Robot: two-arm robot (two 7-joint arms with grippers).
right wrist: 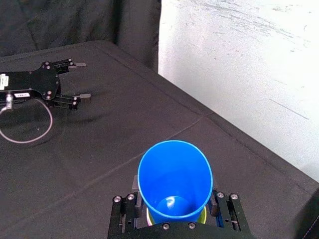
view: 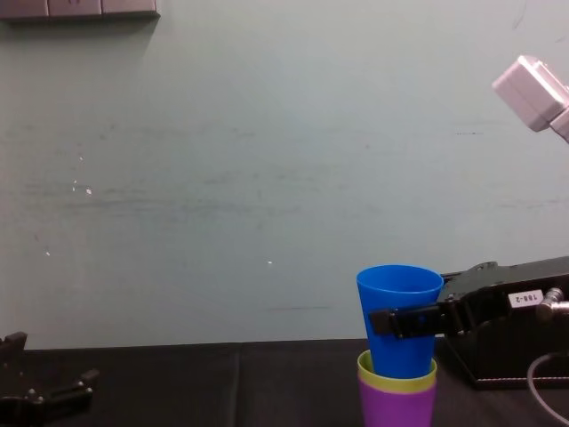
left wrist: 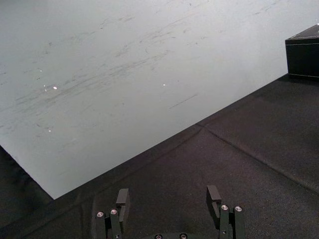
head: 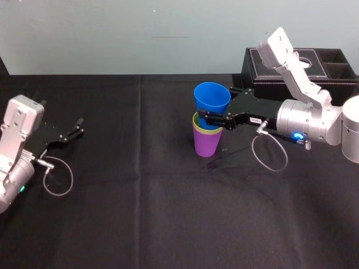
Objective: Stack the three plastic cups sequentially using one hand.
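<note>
The left gripper (head: 78, 127) sits idle, fingers spread, at the near left of the black-clothed table (head: 168, 213). At mid-table the right gripper (head: 217, 110) pinches the blue cup (head: 211, 98) by its sides, the cup's base partway inside the yellow-green cup (view: 396, 377), which is nested in the upright purple cup (head: 206, 143). A black tissue box (head: 331, 78) stands behind.

Table (head: 168, 224): the stack stands right of centre. The lowest cup (head: 206, 145) rests on the table, the middle cup (head: 197, 121) sits in it, and the top cup (head: 212, 98) sits partway in the middle cup. The right gripper (head: 208, 119) reaches in from 3 o'clock, jaws pressed to the top cup's sides. The box (head: 331, 70) lies at 2 o'clock, behind the stack. The left gripper (head: 78, 128) lies at 9 o'clock, well apart.
</note>
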